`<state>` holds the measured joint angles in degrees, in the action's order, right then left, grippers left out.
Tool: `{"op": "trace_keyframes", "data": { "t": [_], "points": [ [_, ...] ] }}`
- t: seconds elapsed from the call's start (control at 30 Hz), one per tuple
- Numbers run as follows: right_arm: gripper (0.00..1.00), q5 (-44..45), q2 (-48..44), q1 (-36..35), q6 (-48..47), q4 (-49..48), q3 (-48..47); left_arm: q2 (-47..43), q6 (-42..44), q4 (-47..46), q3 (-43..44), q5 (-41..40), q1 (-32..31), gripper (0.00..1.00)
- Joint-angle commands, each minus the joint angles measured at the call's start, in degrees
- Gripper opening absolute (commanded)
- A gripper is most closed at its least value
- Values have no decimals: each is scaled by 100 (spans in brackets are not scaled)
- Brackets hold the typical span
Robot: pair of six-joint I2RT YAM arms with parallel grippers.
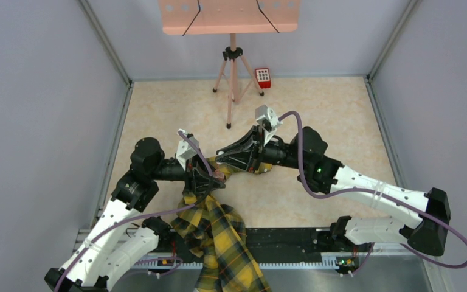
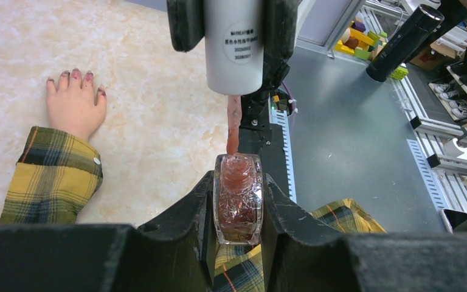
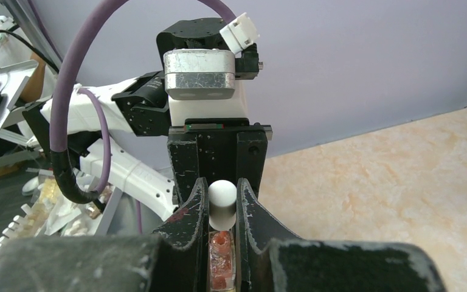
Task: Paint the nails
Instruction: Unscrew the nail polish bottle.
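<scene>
My left claw point(image 2: 238, 185) clamps a bottle point(image 2: 238, 213) of red polish between both fingers. My right claw point(image 3: 222, 190) pinches the white cap point(image 3: 222, 205) just above it, with the brush point(image 2: 233, 125) tip at the bottle's mouth. The nails point(image 2: 76, 74), dark red, are on a pale hand point(image 2: 73, 109) lying flat on the table point(image 2: 158, 121), well apart from the bottle. Its plaid sleeve point(image 2: 51, 176) lies nearer me.

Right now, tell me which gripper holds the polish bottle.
The left gripper: it is clamped on the clear bottle of red polish, while the right gripper holds the white brush cap.
</scene>
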<state>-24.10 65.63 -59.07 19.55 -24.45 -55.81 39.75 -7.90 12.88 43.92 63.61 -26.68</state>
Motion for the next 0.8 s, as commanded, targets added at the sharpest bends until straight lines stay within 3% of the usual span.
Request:
{"op": "trace_keyframes", "data": {
  "t": [0.0, 0.77],
  "points": [
    [0, -63, -70, 78, -42, -51, -10, -73, 67, -216, 68, 45, 7, 0],
    [0, -262, -5, 79, -22, 69, -17, -31, 59, -216, 64, 54, 9, 0]
  ]
}}
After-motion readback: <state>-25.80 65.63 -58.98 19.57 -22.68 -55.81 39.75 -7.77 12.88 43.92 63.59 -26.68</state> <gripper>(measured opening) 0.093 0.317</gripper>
